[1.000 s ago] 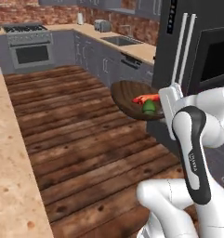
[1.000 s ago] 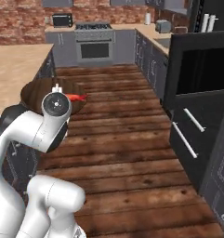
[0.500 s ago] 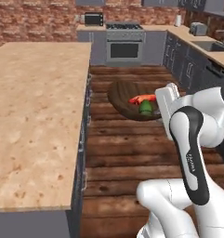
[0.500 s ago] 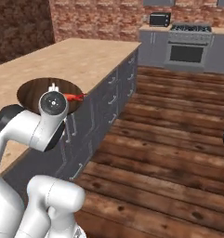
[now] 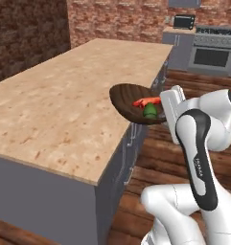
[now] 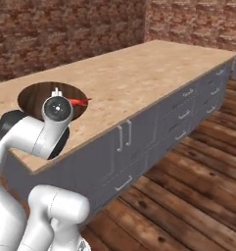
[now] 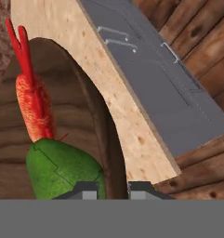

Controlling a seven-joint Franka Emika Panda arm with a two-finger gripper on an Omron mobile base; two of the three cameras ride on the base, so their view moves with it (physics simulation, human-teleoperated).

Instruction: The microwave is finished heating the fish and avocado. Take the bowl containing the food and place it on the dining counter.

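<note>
We carry the bowl (image 5: 136, 103) by its rim, gripper (image 7: 111, 189) jaws pinching it, held level so the fish (image 5: 146, 101) and avocado (image 5: 149, 111) stay inside, hanging over the dining counter (image 5: 64, 110) edge, not yet set down

The arm (image 6: 38, 135) hides the bowl's (image 6: 34, 95) near rim.

Both base views look from behind the arm over the counter (image 5: 74, 95); hand view is close on the bowl (image 7: 48, 121).
</note>
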